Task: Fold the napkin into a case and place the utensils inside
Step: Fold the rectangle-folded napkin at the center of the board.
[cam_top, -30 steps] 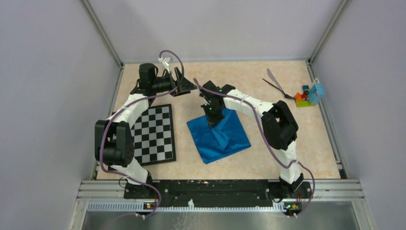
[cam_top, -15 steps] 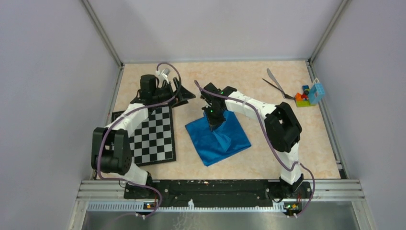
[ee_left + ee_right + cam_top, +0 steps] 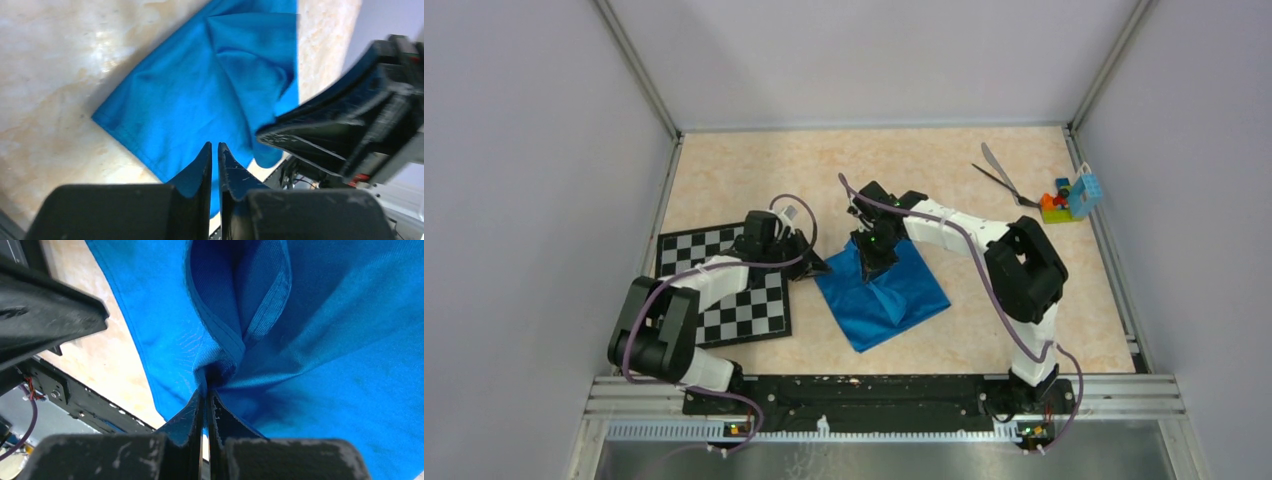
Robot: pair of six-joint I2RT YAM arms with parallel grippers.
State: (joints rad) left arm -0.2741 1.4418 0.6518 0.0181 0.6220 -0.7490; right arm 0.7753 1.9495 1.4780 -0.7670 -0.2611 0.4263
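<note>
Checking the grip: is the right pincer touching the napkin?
Touching: the right wrist view shows the right pincer shut on a bunched fold of the napkin.

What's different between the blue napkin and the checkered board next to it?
The napkin is plain shiny blue; the chessboard is black-and-white checks. The napkin is creased, one fold pinched by the right gripper; the chessboard lies flat. Both are four-sided, similar in size, side by side on the table.
</note>
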